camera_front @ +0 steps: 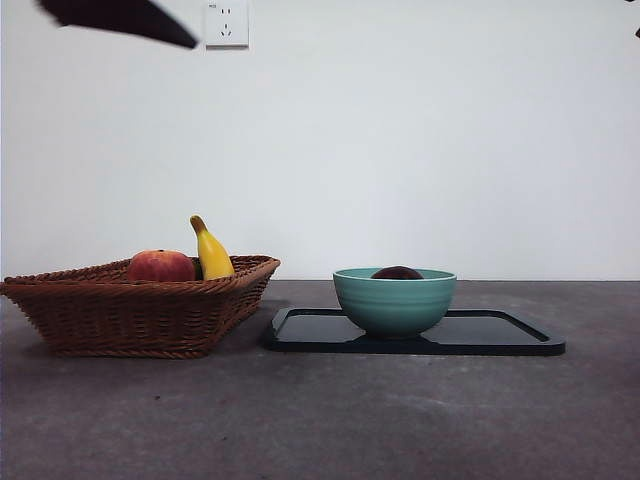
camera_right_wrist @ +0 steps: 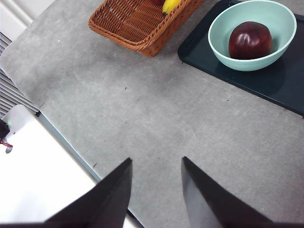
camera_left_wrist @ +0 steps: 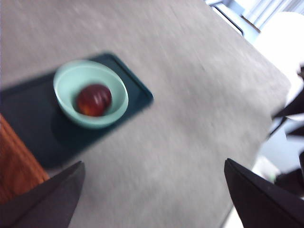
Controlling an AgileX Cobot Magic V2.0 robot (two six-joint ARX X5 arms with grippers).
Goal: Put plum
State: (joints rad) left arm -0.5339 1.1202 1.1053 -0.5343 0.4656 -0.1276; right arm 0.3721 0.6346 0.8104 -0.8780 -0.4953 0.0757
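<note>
The dark maroon plum (camera_front: 397, 273) lies inside the teal bowl (camera_front: 394, 305), which stands on the black tray (camera_front: 500, 335). It also shows in the left wrist view (camera_left_wrist: 93, 99) and in the right wrist view (camera_right_wrist: 250, 39). My left gripper (camera_left_wrist: 154, 162) is open wide and empty, high above the table and away from the bowl (camera_left_wrist: 66, 76). My right gripper (camera_right_wrist: 156, 159) is open and empty, high over bare table near the table's edge, well apart from the bowl (camera_right_wrist: 223, 28). Nothing touches the plum.
A wicker basket (camera_front: 140, 315) stands left of the tray and holds a red-orange peach (camera_front: 160, 266) and a yellow banana (camera_front: 212, 255). A black arm tip (camera_front: 120, 18) shows at the top left corner. A wall socket (camera_front: 226, 22) is on the wall behind.
</note>
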